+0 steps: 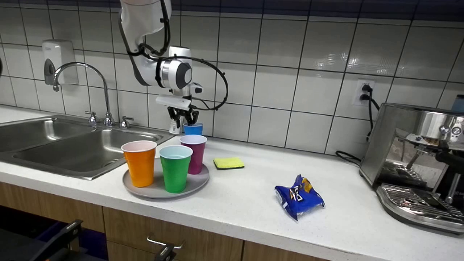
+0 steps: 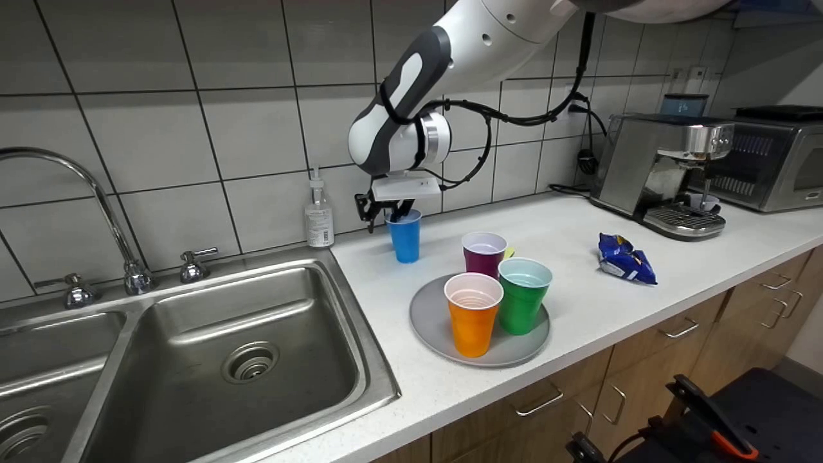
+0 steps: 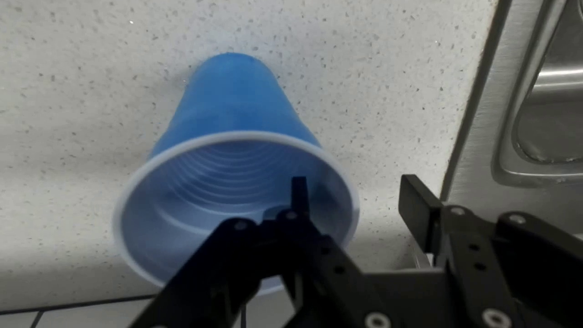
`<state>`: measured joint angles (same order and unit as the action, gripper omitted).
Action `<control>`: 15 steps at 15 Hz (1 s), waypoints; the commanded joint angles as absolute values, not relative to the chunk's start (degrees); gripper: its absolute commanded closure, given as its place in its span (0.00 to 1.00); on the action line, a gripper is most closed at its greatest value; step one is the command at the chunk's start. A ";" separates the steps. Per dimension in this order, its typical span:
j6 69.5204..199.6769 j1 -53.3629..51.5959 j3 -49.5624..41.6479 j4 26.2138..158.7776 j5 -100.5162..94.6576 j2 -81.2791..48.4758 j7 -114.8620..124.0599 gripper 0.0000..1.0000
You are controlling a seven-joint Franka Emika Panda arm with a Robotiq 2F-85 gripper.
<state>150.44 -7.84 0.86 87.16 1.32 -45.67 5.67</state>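
Observation:
A blue plastic cup with a pale inside (image 3: 232,100) stands on the speckled counter by the tiled wall; it also shows in both exterior views (image 1: 193,129) (image 2: 406,241). My gripper (image 3: 355,196) straddles its rim in the wrist view. One finger (image 3: 299,193) reaches inside the cup's mouth, while the opposite finger (image 3: 416,214) is outside, on the sink side. A wide gap separates the pads, and the cup wall between them is not pinched. From outside, the gripper (image 2: 384,222) points down at the cup's top, its inner finger partly hidden by the cup.
A grey plate (image 2: 434,321) bears an orange cup (image 2: 474,328), a green cup (image 2: 522,305) and a purple cup (image 1: 197,156). Close to the gripper stands a soap bottle (image 2: 319,222), beside the steel sink (image 2: 379,379). A yellow sponge (image 1: 228,163), blue snack bag (image 1: 300,197) and coffee machine (image 1: 391,145) lie farther along.

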 commanded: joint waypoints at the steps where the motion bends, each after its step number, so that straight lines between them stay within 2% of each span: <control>1: 148.36 -7.65 0.88 84.27 0.40 -46.73 5.09 0.73; 4: 148.14 -7.54 0.81 84.01 0.45 -46.89 5.09 0.97; 5: 148.18 -7.52 0.77 84.04 0.43 -46.87 5.10 1.00; 15: 150.45 -6.30 1.84 89.01 0.22 -41.67 1.10 0.99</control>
<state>150.22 -7.51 0.22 85.34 1.04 -45.31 4.11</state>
